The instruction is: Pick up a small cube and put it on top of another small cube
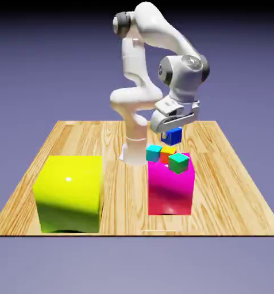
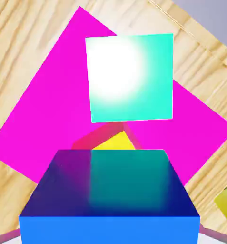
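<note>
- Tabletop first: pale wood planks, and nearest to us in the exterior view two big cubes sit on it, well apart.
- Big yellow cube sits toward the exterior view's left, glossy, with a bright highlight on its top face.
- Big magenta cube sits toward the exterior view's right, near the middle of the tabletop.
- Up on the magenta cube's top, a small green cube perches at the near right corner, turned at an angle.
- Just behind it, a small orange-and-yellow cube and a small teal cube crowd together at the back of the magenta top; whether the teal one rests on the magenta cube or just behind it I cannot tell.
- Above that cluster, the small dark-blue cube is off the surface, in the air, held up under the gripper.
- Gripper is clamped tight on that dark-blue cube, jaws drawn in narrow against its sides.
- Hand view confirms it: the dark-blue cube fills the bottom of the picture, large and close, hiding most of the finger tips.
- Beyond it in the hand view, a bright teal-green small cube glares white with reflection, lying on the magenta face, a sliver of yellow peeking between.
- Farthest back, the white arm arches up and over from its base well in from the far edge.
</note>
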Controlling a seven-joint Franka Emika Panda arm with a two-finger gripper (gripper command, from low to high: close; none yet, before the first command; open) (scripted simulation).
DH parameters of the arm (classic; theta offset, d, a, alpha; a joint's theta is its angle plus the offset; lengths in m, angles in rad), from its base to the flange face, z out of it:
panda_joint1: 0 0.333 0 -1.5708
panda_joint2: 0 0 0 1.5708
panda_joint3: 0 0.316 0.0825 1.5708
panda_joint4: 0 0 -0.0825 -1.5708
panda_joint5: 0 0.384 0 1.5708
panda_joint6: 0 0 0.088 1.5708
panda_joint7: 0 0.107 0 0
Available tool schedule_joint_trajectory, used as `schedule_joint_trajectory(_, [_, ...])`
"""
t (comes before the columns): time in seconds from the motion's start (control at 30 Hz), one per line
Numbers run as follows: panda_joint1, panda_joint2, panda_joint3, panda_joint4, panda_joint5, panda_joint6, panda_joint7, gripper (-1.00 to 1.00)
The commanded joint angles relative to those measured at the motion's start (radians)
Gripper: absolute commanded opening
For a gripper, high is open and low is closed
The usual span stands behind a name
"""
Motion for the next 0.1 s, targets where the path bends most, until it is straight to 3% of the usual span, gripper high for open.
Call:
schedule_joint_trajectory(0.0, [0.0,0.0,0.0,0.0,-0.003,0.0,0.001,1.0])
schedule_joint_trajectory(0.07, [0.001,-0.006,0.0,0.036,-0.001,-0.042,-0.001,1.0])
